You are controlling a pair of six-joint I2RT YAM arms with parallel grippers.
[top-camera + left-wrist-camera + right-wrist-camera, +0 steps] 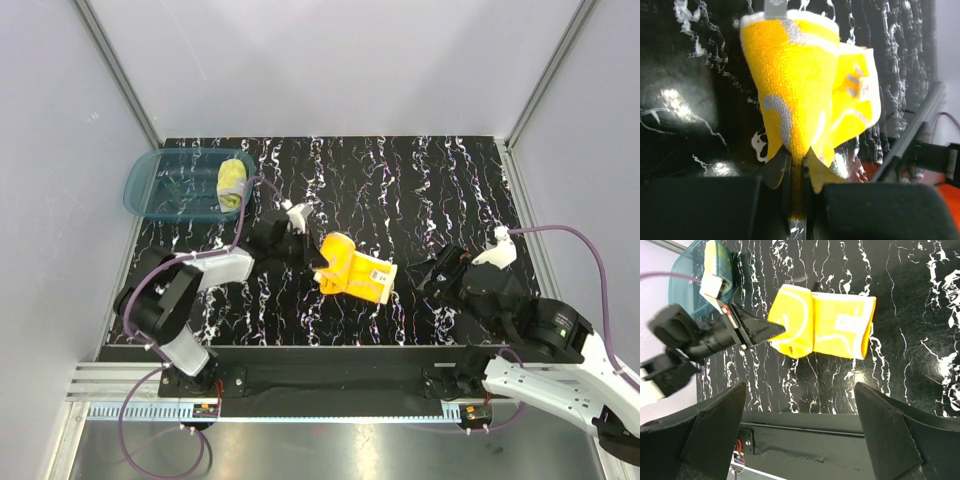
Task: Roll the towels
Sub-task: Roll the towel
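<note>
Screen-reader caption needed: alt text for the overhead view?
The left gripper pinches the edge of an orange cloth towel on a black marbled table. A rolled pale yellow towel sits in a translucent teal plastic basin; the right gripper is open.

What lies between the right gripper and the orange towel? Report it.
Only bare black marbled table separates the right gripper from the orange towel, seen in the top view.

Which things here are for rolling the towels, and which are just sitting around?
For the job:
- orange towel, pinched by the left gripper
- yellow towel, rolled up in the basin
- right gripper, open and holding nothing

Just sitting around:
- basin, at the far left of the table
- table
</note>
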